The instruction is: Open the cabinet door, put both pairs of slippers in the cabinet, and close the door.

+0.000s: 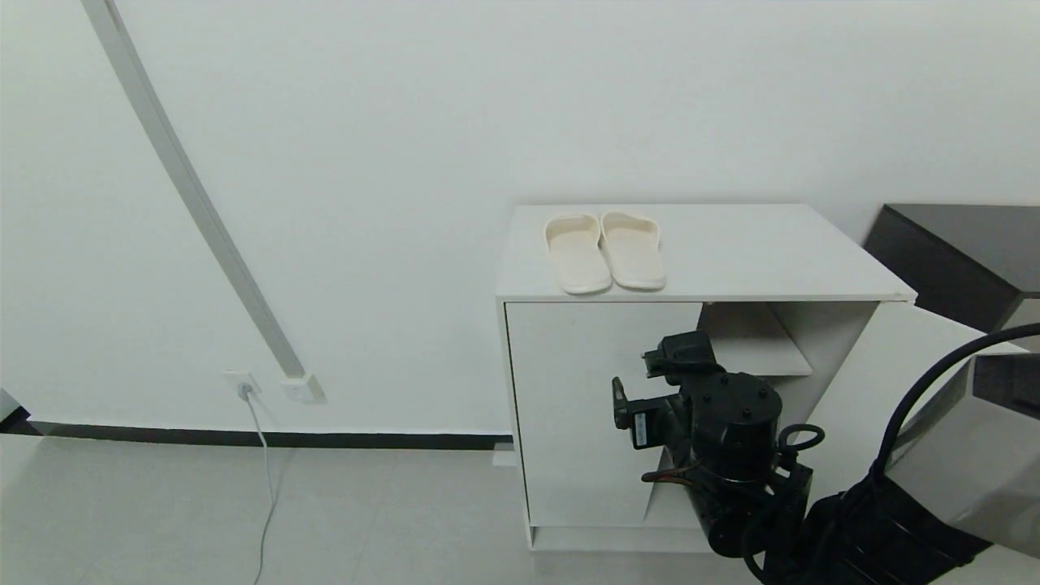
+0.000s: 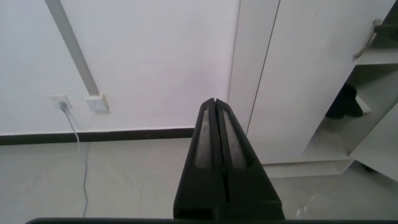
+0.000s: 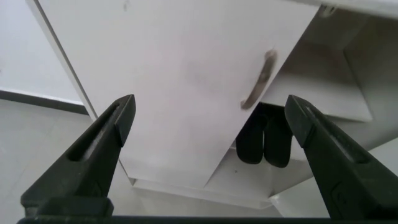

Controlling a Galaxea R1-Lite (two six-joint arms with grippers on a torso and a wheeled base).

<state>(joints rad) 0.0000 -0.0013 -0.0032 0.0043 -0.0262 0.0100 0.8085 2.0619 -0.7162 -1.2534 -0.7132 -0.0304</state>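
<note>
Head view shows a white cabinet (image 1: 731, 252) against the wall, with a pair of cream slippers (image 1: 605, 252) lying side by side on its top, near the left end. The cabinet's left door (image 1: 593, 406) is closed and its right door (image 1: 869, 406) stands swung open, exposing a shelf (image 1: 756, 349) inside. A pair of black slippers (image 3: 264, 140) sits in the lower compartment below that shelf, partly hidden behind the edge of the closed door and its handle (image 3: 260, 78).

The right gripper (image 3: 210, 102) hangs in front of the closed door with its fingers spread wide and nothing between them. The left gripper (image 2: 214, 101) has its fingers pressed together on nothing, low above the floor and to the left of the cabinet.

A wall socket (image 1: 241, 382) with a cable plugged in sits low on the wall, and a dark cabinet (image 1: 959, 252) stands to the right.
</note>
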